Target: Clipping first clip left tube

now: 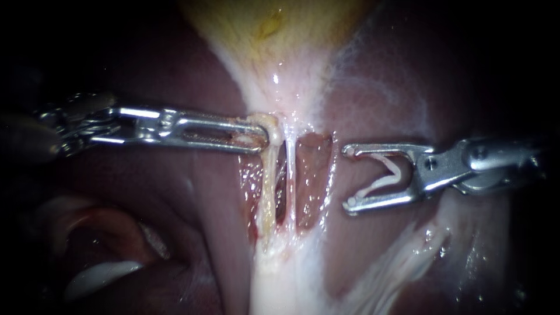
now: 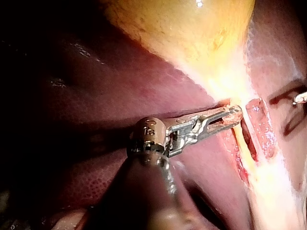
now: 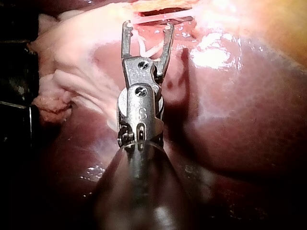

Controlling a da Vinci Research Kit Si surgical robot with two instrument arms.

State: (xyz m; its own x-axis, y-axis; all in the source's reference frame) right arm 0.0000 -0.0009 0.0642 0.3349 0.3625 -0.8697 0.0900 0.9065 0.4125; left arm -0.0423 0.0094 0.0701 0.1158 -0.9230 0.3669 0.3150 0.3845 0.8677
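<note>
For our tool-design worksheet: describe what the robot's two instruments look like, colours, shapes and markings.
Left instrument: shiny silver metal, a long narrow slotted claw, a rounded hub with stamped marks, a dark shaft. Right instrument: silver too, its claw two thin prongs with small hooked tips, two round pivot screws, a marked hub, dark shaft.

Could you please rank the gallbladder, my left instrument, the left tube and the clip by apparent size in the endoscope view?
1. gallbladder, though the view's edge cuts it off
2. left instrument, long but slim
3. left tube
4. clip, carried by the right instrument
</note>
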